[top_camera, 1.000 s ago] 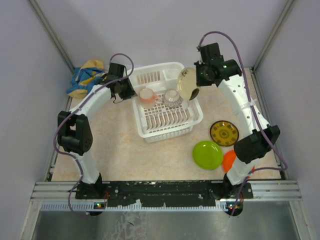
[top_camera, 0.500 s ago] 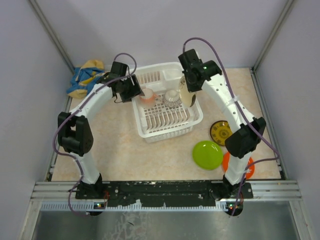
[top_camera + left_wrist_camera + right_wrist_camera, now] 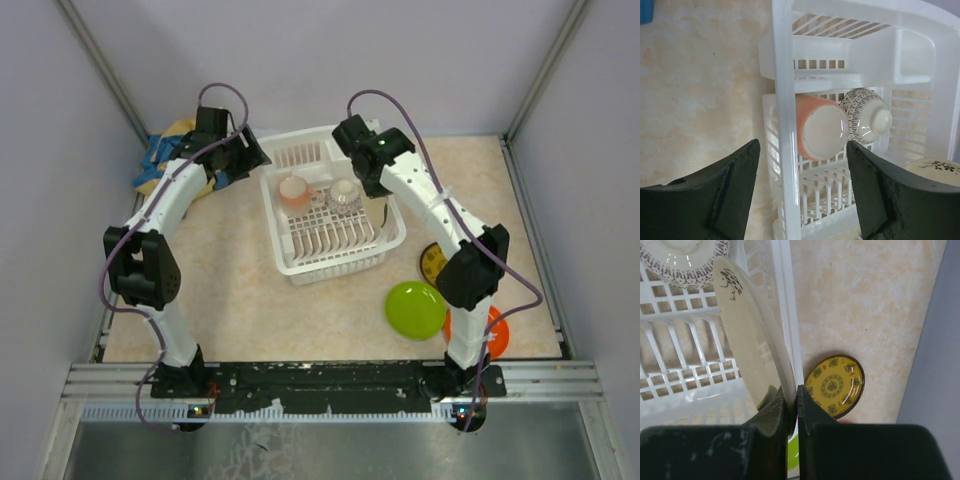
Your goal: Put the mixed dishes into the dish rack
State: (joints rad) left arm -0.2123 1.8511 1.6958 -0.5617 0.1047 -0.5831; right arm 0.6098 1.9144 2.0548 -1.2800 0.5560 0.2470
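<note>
Four plates [image 3: 415, 309]; one cup [image 3: 293, 190]; one bowl [image 3: 343, 195]

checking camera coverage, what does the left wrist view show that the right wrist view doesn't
Only the left wrist: the pink cup in the rack, and the open left pincer. Only the right wrist: the yellow patterned plate outside the rack, and the right pincer shut on the rim of the cream plate. Both: the rack, the patterned bowl and the cream plate.

Probably a lab test cell: plain grey walls [image 3: 320, 60], aluminium frame rails [image 3: 560, 381].
</note>
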